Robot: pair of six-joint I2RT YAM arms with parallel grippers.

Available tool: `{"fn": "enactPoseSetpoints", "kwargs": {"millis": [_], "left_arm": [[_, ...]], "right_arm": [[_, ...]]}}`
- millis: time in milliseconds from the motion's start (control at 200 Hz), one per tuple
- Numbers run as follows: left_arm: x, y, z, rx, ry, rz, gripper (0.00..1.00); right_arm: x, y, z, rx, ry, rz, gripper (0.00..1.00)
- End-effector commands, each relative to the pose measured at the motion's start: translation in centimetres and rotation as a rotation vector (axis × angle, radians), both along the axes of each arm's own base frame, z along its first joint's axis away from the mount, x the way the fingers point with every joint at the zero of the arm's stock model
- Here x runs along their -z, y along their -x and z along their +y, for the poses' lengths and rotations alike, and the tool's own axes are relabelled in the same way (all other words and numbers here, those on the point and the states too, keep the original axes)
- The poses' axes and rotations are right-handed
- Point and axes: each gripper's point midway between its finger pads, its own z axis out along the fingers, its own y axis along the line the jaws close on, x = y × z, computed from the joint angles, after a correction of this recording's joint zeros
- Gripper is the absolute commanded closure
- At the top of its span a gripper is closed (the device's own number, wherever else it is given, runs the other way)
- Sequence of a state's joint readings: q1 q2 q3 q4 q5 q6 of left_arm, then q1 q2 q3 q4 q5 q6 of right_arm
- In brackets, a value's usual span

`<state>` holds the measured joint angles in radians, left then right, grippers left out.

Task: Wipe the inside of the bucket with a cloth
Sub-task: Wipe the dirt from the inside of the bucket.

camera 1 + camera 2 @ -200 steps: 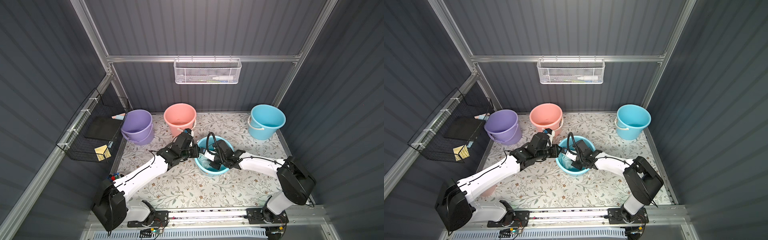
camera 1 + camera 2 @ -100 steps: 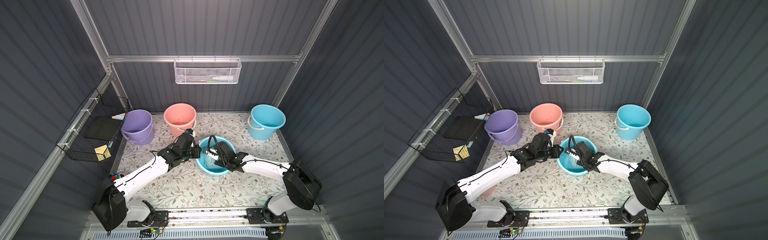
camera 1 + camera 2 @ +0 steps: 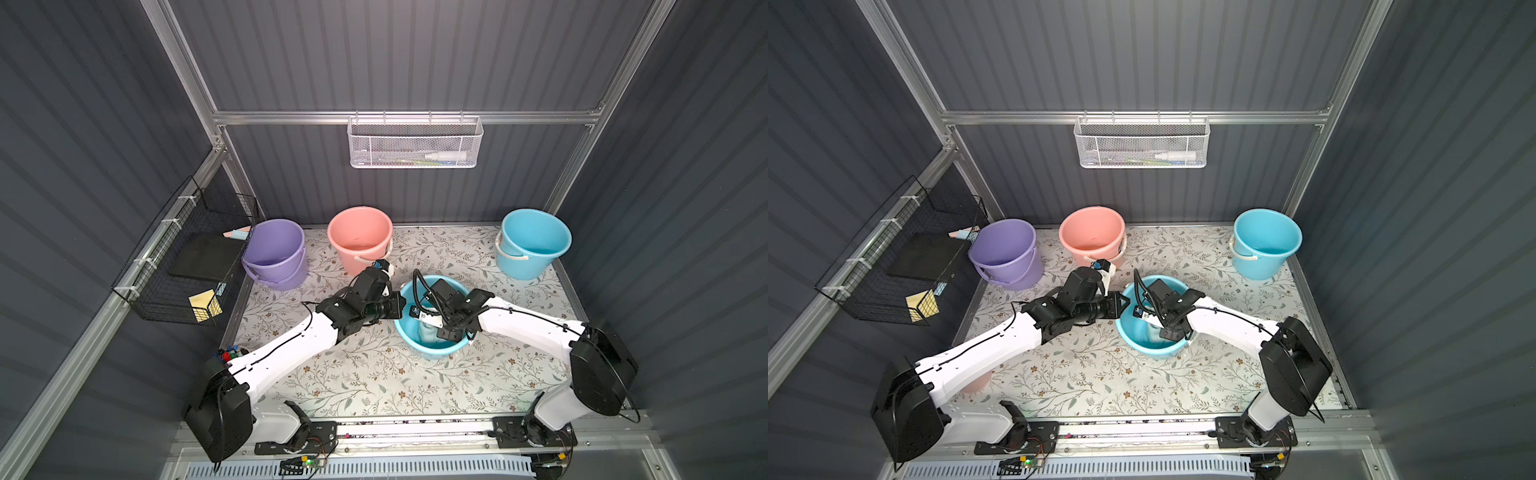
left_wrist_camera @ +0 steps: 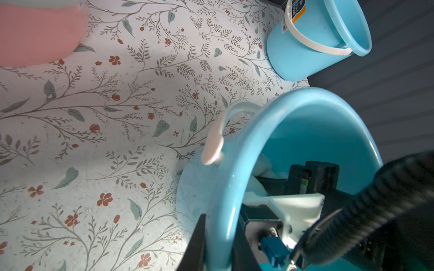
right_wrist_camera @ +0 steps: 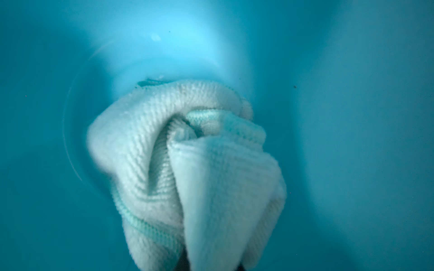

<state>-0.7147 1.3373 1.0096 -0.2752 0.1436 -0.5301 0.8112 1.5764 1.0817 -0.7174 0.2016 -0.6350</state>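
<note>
Floral counter (image 3: pixel 374 374) bears the teal bucket (image 3: pixel 432 352); left tool (image 4: pixel 219 244) clamps its rim, right tool (image 5: pixel 212 266), reaching inside, grips a white cloth (image 5: pixel 187 164) bunched ahead against the bottom.

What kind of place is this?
Likely a staged cleaning corner built as a robot test cell: dark panels on an aluminium frame, a white wire basket hung on it, a pink bucket and purple bucket on a floral liner.

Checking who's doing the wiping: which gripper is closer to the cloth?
Right. The right gripper is shut on the cloth down inside the middle bucket; the left gripper pinches its rim, apart from the cloth.
</note>
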Motion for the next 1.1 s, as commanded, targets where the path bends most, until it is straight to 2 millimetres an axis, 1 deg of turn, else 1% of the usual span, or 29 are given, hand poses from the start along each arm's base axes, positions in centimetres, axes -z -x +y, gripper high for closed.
{"fn": "enactPoseSetpoints", "kwargs": {"millis": [0,85,185,235,325,350,490,615,705,760,775,815,895,990,1096], "left_arm": [[-1.8,-1.9,1.2,-0.081,-0.02,-0.063,1.0],[-1.6,-2.0,1.2,-0.081,-0.022,-0.061,1.0],[-1.6,-2.1,1.0,-0.077,-0.02,-0.062,1.0],[-1.7,-2.2,0.9,-0.077,-0.018,-0.063,1.0],[-1.6,-2.3,0.8,-0.075,-0.013,-0.063,1.0],[-1.5,-2.3,0.8,-0.074,-0.013,-0.062,1.0],[-1.3,-2.2,0.7,-0.07,-0.016,-0.057,1.0],[-1.4,-2.2,0.7,-0.069,-0.012,-0.061,1.0],[-1.6,-2.2,0.7,-0.069,-0.011,-0.062,1.0],[-1.7,-2.2,0.7,-0.069,-0.009,-0.064,1.0],[-1.7,-2.2,0.7,-0.07,-0.01,-0.063,1.0],[-1.8,-2.2,0.7,-0.07,-0.009,-0.064,1.0],[-1.8,-2.1,0.8,-0.07,-0.01,-0.064,1.0],[-1.7,-2.0,0.8,-0.067,-0.012,-0.063,1.0],[-1.8,-2.1,0.7,-0.064,-0.014,-0.065,1.0]], "right_arm": [[1.0,5.7,-2.6,0.029,0.065,0.295,1.0],[1.1,7.2,-1.9,0.041,0.012,0.398,1.0],[1.1,8.3,-1.1,0.06,-0.044,0.493,1.0],[0.9,8.7,-0.3,0.06,-0.089,0.529,1.0],[0.3,8.7,1.3,0.046,-0.182,0.55,1.0],[-0.1,9.0,2.2,0.033,-0.233,0.572,1.0],[-1.3,8.2,4.9,-0.014,-0.395,0.54,1.0],[-1.8,5.7,6.6,0.01,-0.478,0.426,1.0],[-2.2,3.9,6.8,0.044,-0.496,0.33,1.0],[-2.8,3.5,6.7,0.04,-0.501,0.29,1.0],[-2.8,3.0,6.3,0.05,-0.482,0.256,1.0],[-3.4,2.4,5.9,0.051,-0.475,0.205,1.0],[-4.8,1.6,5.0,0.038,-0.457,0.108,1.0],[-7.1,0.8,3.8,0.009,-0.441,-0.015,1.0],[-9.7,0.1,3.0,-0.069,-0.421,-0.155,1.0]]}}
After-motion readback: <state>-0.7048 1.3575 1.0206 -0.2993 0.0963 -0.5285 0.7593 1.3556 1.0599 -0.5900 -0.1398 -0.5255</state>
